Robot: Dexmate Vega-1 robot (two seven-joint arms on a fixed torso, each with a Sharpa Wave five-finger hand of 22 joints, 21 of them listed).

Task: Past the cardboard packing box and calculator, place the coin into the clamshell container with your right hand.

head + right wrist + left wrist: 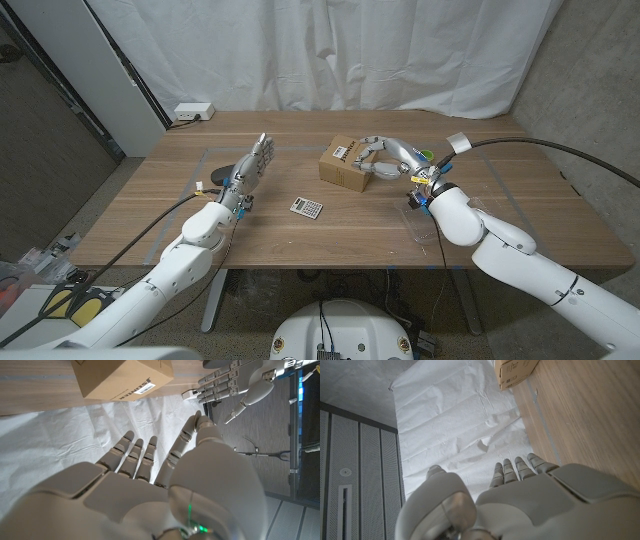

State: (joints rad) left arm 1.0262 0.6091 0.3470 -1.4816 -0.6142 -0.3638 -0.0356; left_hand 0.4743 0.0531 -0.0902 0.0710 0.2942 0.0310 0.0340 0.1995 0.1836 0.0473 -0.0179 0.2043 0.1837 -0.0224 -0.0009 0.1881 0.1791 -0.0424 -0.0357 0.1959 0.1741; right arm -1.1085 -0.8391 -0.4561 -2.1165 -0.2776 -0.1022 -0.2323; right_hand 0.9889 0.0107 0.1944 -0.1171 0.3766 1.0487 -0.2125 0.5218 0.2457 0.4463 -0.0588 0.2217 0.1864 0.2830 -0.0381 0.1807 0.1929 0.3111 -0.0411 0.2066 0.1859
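Thumb and index fingertips of the right hand (pixel 385 158) were pinched together, hovering at the cardboard box (pixel 343 165) in the frame's upper middle; no coin was discernible.

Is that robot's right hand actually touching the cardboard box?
Apart. In the right wrist view the right hand has its thumb and index fingertips together, and white curtain shows between the fingertips and the cardboard box. The head view overlaps them, so it settles nothing.

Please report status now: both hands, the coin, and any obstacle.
Left hand open, raised, holding nothing. Right hand's thumb and index fingertips together beside the cardboard box. Coin not discernible; clamshell container near right forearm. Calculator mid-table, apart from both hands.
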